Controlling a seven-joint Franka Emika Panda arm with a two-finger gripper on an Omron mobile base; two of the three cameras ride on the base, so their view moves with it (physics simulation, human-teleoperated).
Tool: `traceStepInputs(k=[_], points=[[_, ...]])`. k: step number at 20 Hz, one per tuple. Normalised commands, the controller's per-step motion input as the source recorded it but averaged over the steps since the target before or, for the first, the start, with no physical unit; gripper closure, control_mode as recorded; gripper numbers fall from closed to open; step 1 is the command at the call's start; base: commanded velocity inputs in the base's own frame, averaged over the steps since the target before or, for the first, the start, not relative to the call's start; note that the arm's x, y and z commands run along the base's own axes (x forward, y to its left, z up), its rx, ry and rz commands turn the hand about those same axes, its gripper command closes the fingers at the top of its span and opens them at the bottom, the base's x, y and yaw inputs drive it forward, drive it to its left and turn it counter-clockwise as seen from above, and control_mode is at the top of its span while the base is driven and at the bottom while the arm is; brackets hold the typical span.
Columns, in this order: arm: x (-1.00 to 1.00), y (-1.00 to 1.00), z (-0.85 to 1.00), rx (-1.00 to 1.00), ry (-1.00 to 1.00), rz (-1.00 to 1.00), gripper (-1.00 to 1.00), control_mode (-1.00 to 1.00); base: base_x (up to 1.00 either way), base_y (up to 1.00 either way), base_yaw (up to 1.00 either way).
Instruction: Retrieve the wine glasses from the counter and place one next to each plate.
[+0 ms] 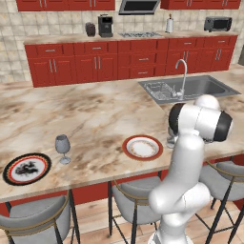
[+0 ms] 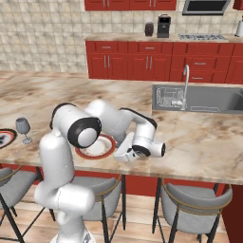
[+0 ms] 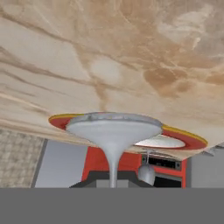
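One grey-blue wine glass (image 1: 62, 147) stands on the island just right of the black-rimmed plate (image 1: 26, 168); it also shows small and far off as wine glass (image 3: 146, 173). My gripper (image 2: 122, 154) is low over the island, right of the red-rimmed plate (image 1: 142, 147). The hand view is rolled upside down. There the second wine glass (image 3: 113, 127) has its round foot against the marbled top. Its thin stem runs down between my dark fingertips, so my gripper (image 3: 113, 181) is shut on it. The red-rimmed plate (image 3: 183, 138) lies just behind it.
The sink (image 1: 190, 88) with its tall faucet (image 1: 183, 76) is set in the island beyond my arm. Grey stools (image 1: 136, 200) stand along the near edge. The back counter (image 1: 71, 38) carries a hob (image 1: 140, 35), coffee maker (image 1: 105, 25) and toaster oven (image 1: 218, 23).
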Motion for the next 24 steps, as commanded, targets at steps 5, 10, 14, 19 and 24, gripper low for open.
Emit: traceStepInputs(k=[5,10,14,19,24], points=[[0.43,0.00,-0.27,0.00,-0.01,0.07,1.00,-1.00,0.00,0.00,0.00],[0.32,-0.25,-0.16,0.00,-0.01,0.11,1.00,-1.00,0.00,0.00,0.00],[0.38,-0.22,-0.19,0.00,0.00,0.11,1.00,-1.00,0.00,0.00,0.00],[0.39,-0.04,-0.30,0.00,-0.01,0.05,1.00,-1.00,0.00,0.00,0.00],[-0.02,0.00,-0.23,0.00,-0.16,0.10,1.00,-1.00,0.00,0.00,0.00]])
